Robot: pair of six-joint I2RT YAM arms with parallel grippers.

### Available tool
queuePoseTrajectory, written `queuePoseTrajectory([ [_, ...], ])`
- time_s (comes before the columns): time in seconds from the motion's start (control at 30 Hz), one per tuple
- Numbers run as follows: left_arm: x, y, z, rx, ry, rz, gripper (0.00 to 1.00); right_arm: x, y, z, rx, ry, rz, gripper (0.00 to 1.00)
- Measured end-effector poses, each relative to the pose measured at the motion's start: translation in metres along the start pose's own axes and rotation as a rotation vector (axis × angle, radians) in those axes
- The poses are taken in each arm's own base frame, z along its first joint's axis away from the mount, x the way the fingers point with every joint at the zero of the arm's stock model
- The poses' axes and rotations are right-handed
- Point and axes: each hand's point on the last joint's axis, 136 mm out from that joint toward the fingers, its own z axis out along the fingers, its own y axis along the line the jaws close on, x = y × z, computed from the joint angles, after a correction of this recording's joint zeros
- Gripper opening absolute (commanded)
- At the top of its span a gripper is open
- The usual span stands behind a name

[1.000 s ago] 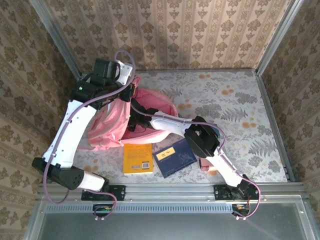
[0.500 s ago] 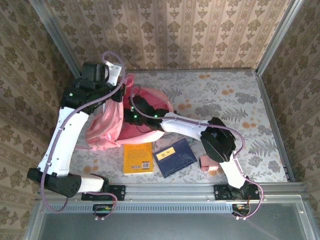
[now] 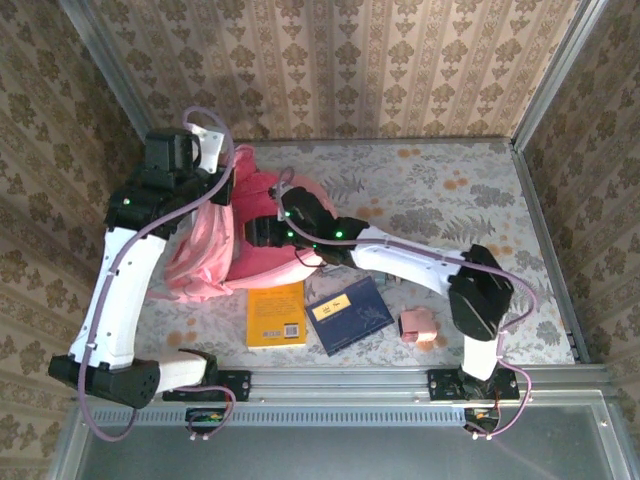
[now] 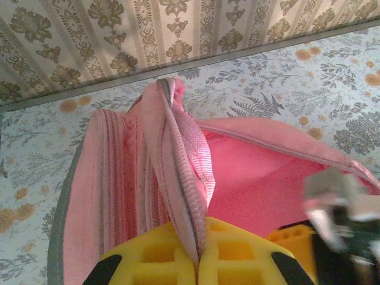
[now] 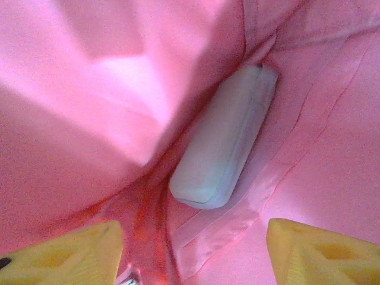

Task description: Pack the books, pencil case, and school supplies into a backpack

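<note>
The pink backpack (image 3: 200, 255) lies at the table's left with its mouth held open. My left gripper (image 3: 228, 180) is shut on the backpack's pale pink webbing strap (image 4: 187, 178), and in the left wrist view its yellow jaws (image 4: 200, 246) pinch that strap. My right gripper (image 3: 256, 232) reaches inside the backpack (image 5: 89, 89). There it (image 5: 196, 255) stands open, with nothing between its fingers. The mint-green pencil case (image 5: 225, 142) lies on the lining just beyond them. Outside, near the front edge, lie the yellow book (image 3: 275, 315), the navy book (image 3: 347, 312) and a pink blocky piece (image 3: 417, 323).
Patterned walls close in the left, back and right sides. The metal rail (image 3: 330, 378) with both arm bases runs along the near edge. The right arm (image 3: 420, 265) stretches low across the table above the books.
My right arm has swung its elbow out to the right, drawing its gripper up from deep in the backpack. My left arm has pulled the strap up and to the left. The pink piece now lies uncovered.
</note>
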Motion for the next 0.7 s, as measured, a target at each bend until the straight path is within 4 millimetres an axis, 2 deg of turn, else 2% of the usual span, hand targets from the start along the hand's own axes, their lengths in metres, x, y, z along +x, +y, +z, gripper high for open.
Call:
queuePoseTrajectory([
  [0.1,0.007,-0.001,0.016,0.01,0.0,-0.027,0.0,-0.022,0.003,-0.037,0.019,-0.068,-0.056,0.64],
  [0.17,0.015,-0.004,0.027,0.03,0.012,-0.049,0.0,-0.029,-0.003,-0.06,0.047,-0.099,-0.088,0.62],
  [0.3,0.025,-0.008,0.043,0.061,0.044,-0.092,0.0,-0.033,-0.045,-0.109,0.176,-0.142,-0.119,0.57],
  [0.4,0.026,-0.013,0.05,0.092,0.041,-0.129,0.0,-0.022,-0.104,-0.144,0.316,-0.123,-0.077,0.59],
  [0.47,0.028,-0.018,0.056,0.124,0.037,-0.154,0.0,-0.01,-0.15,-0.168,0.425,-0.086,-0.022,0.65],
  [0.53,0.031,-0.022,0.062,0.149,0.033,-0.171,0.0,0.003,-0.185,-0.183,0.521,-0.034,0.019,0.7],
  [0.63,0.036,-0.026,0.07,0.18,0.034,-0.187,0.0,0.037,-0.216,-0.189,0.622,0.107,0.045,0.7],
  [0.67,0.037,-0.028,0.073,0.189,0.033,-0.192,0.0,0.046,-0.222,-0.188,0.642,0.148,0.043,0.68],
  [0.7,0.038,-0.03,0.076,0.197,0.032,-0.196,0.0,0.057,-0.231,-0.186,0.669,0.196,0.045,0.61],
])
